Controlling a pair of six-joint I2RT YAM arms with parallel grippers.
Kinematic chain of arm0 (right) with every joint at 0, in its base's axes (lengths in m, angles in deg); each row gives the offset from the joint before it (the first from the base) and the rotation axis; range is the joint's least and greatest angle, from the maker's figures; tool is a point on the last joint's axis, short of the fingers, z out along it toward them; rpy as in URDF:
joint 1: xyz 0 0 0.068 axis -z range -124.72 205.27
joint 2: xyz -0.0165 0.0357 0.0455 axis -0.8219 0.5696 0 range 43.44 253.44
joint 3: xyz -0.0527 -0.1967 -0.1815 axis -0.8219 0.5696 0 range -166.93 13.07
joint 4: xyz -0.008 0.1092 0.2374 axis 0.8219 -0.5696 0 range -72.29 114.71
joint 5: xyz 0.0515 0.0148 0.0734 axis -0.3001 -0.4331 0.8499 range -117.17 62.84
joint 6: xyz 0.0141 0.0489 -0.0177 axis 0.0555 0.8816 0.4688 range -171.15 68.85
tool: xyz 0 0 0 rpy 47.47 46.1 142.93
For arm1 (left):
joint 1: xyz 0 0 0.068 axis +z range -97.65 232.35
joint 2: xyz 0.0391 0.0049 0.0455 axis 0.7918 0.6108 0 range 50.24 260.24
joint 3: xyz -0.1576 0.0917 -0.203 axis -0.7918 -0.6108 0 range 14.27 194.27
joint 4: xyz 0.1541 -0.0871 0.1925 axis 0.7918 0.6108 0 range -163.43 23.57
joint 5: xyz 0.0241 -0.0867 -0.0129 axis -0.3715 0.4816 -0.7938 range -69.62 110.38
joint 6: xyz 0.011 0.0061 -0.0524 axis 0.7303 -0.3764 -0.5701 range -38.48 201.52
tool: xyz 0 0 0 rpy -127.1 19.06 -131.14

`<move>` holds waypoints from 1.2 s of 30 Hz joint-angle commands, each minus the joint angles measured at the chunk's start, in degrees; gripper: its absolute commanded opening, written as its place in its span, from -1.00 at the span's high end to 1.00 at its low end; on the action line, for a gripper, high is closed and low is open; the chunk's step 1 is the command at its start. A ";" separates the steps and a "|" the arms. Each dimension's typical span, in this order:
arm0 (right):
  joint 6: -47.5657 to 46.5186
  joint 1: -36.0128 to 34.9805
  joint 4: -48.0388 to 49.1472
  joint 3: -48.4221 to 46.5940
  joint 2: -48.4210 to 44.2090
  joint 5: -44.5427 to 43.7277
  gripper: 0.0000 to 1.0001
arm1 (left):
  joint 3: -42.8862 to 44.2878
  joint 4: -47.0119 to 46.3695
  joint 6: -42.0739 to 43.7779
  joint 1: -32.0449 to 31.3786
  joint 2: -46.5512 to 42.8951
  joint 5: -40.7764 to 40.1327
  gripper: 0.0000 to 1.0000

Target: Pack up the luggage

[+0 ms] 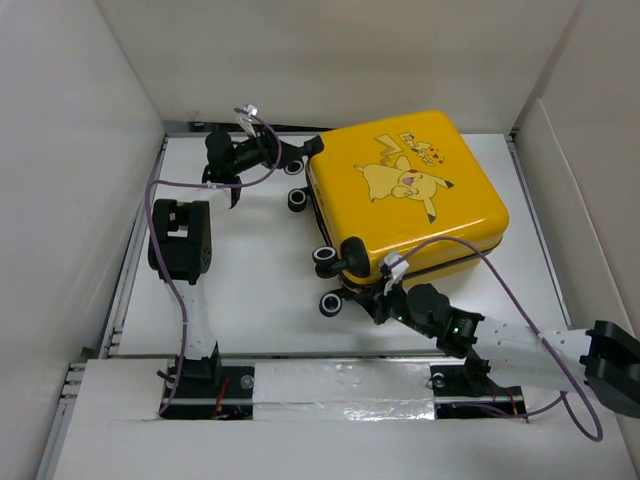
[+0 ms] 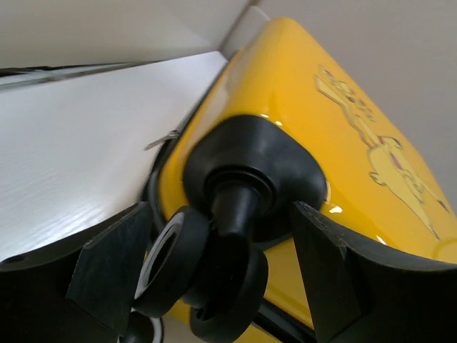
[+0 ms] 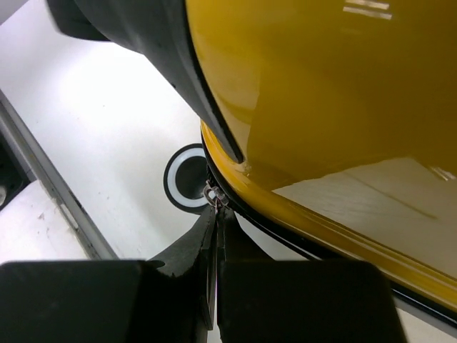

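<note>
Right gripper [image 1: 386, 298] at the 7 o'clock corner of the luggage [image 1: 410, 190], which lies flat, Pikachu up, toward 1 o'clock on the table [image 1: 250, 270]. Left wrist: left gripper [image 2: 225, 275] spread, straddling a wheel [image 2: 214, 286]. Right wrist: clamped on the zipper pull [image 3: 214, 196]; I fear a skewed tug slips it or drags the case.
</note>
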 commanded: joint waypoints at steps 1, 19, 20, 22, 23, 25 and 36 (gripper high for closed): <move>-1.17 1.90 0.56 0.26 -6.15 3.07 1.00 | -1.56 -19.98 -10.51 -0.80 0.28 9.85 -0.50; -7.40 22.97 -9.84 -1.93 -16.38 18.44 1.00 | -15.41 -45.29 -24.32 -3.80 -1.90 8.65 1.00; -7.67 23.00 -8.96 -2.72 -15.50 18.45 1.00 | -17.37 -48.55 -25.73 -4.41 -2.26 7.67 1.00; -8.29 27.64 -7.20 -6.48 -11.83 21.25 1.00 | -21.41 -53.82 -26.88 -5.11 -4.01 6.26 1.00; -8.99 29.22 -6.58 -7.99 -10.32 22.74 1.00 | -26.56 -54.98 -26.36 -5.11 -5.06 4.43 1.00; -9.52 33.44 -5.09 -10.98 -6.03 26.09 1.00 | -32.48 -58.75 -25.57 -5.11 -8.57 2.57 1.00; -6.98 44.98 -2.28 -20.41 2.88 34.72 1.00 | -60.61 -60.80 -17.75 -11.42 -24.40 -4.02 1.00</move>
